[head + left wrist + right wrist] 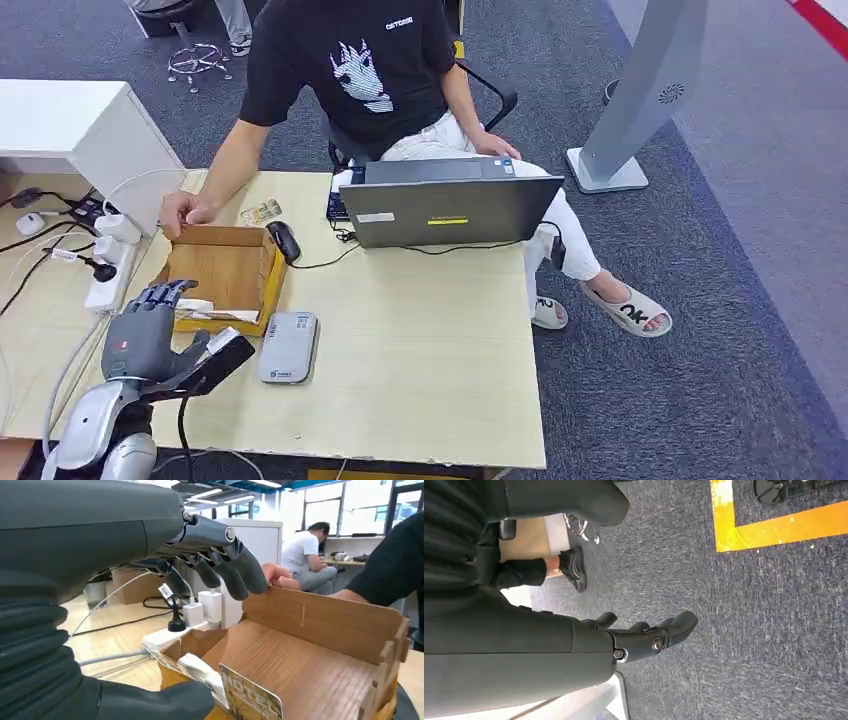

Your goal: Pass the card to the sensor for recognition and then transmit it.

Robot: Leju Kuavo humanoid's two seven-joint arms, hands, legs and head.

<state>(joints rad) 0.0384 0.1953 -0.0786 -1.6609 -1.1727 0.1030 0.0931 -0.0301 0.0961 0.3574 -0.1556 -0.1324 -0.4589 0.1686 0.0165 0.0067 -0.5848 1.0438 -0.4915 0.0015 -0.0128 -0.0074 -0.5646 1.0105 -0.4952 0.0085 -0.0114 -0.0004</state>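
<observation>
An open wooden box [228,262] stands on the pale table's left side. A printed card [250,698] marked HOTEL leans upright against the box's near wall, beside a white folded item [199,671]; these lie at the box's near edge [214,312]. My left hand [148,328] hovers at that edge with its fingers [220,565] spread above the box and its thumb [165,700] low beside the card, holding nothing. The grey card sensor [288,347] lies flat just right of the box. My right hand [644,636] hangs over blue carpet, fingers loosely extended and empty.
A seated person in a black shirt rests a hand [183,212] on the box's far left corner. A laptop [450,205], a black mouse [283,240] and a small packet [260,212] lie behind the box. A power strip with plugs [108,268] lies left of it.
</observation>
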